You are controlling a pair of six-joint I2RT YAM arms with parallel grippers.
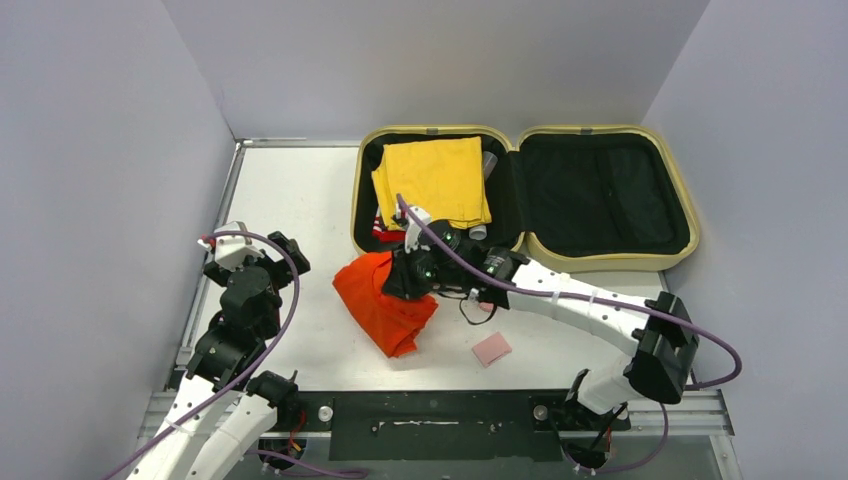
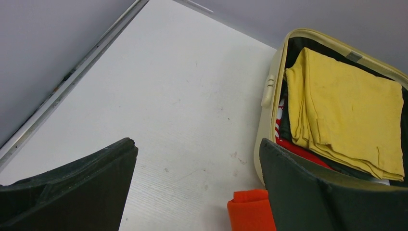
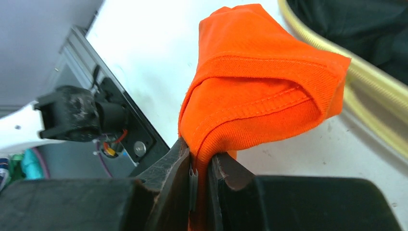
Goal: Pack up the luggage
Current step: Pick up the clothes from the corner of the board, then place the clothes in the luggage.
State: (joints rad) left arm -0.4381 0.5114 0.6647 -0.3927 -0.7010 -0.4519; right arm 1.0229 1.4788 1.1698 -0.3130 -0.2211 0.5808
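The pale yellow luggage (image 1: 684,205) lies open at the back of the table, black lining showing. Its left half holds a folded yellow cloth (image 1: 434,180) over a red-and-white item (image 1: 382,228); its right half (image 1: 600,195) shows only lining. My right gripper (image 1: 412,272) is shut on a folded orange garment (image 1: 385,305), (image 3: 260,91), pinching its edge just in front of the luggage's left half. My left gripper (image 1: 250,255) is open and empty at the left, apart from the garment (image 2: 250,211). The luggage rim (image 2: 269,96) and yellow cloth (image 2: 346,110) show in the left wrist view.
A small pink pad (image 1: 491,349) lies on the table near the front, right of the orange garment. A clear tube (image 1: 488,165) sits beside the yellow cloth in the luggage. Grey walls enclose the table on three sides. A black rail (image 1: 430,410) runs along the near edge.
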